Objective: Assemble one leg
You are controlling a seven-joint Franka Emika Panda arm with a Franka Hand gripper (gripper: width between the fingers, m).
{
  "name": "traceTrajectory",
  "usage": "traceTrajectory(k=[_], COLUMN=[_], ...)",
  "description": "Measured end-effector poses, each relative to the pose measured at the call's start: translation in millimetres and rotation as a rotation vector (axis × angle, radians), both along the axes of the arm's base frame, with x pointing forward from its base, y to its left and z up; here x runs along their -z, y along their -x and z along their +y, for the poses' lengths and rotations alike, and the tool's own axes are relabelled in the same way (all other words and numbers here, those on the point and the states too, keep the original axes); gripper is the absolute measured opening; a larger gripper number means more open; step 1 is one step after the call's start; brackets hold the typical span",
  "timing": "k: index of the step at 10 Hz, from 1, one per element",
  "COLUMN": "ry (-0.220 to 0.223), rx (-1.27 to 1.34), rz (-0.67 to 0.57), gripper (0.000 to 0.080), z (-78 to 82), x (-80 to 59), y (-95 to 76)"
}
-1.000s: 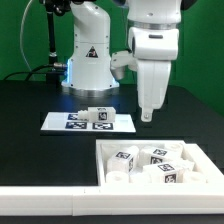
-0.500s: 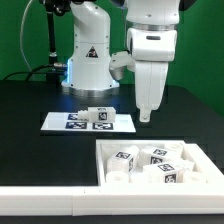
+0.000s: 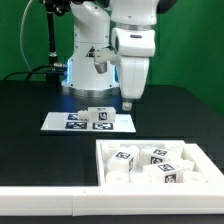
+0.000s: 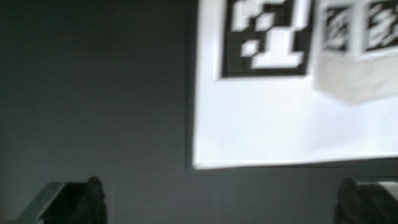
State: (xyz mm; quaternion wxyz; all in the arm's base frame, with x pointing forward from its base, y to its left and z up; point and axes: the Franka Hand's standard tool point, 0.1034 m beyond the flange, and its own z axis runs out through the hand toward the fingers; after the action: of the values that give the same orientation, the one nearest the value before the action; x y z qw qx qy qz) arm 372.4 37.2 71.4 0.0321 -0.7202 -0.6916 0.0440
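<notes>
A small white leg block (image 3: 100, 116) with a black-and-white tag stands on the marker board (image 3: 58, 122). It also shows blurred in the wrist view (image 4: 359, 55), at the edge of the picture. My gripper (image 3: 127, 103) hangs in the air just above the board's end on the exterior view's right, close to the block and apart from it. In the wrist view the gripper (image 4: 222, 205) is open and empty, its dark fingers (image 4: 71, 200) far apart over the black table beside the marker board (image 4: 267, 120). Several more white tagged parts (image 3: 150, 160) lie in the tray.
A large white walled tray (image 3: 101, 162) sits at the front on the exterior view's right. A long white wall (image 3: 50, 206) runs along the front edge. The white robot base (image 3: 88, 55) stands behind the marker board, with a green backdrop beyond.
My gripper has moved toward the exterior view's left and toward the back, from behind the tray to above the marker board's end. It stays open. The parts have not moved.
</notes>
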Motion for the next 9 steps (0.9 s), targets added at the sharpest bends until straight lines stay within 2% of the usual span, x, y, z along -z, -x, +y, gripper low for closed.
traceTrajectory(k=[5,8,9], ry=[-0.001,-0.012,-0.018], rx=[0.013,0.007,0.012], rz=[0.01,0.033,0.033], gripper=[0.0649,0.0649,0.0649], z=[0.4,-0.2,-3.0], x=[4.8,30.5,35.7], y=[1.4,46.3,52.5])
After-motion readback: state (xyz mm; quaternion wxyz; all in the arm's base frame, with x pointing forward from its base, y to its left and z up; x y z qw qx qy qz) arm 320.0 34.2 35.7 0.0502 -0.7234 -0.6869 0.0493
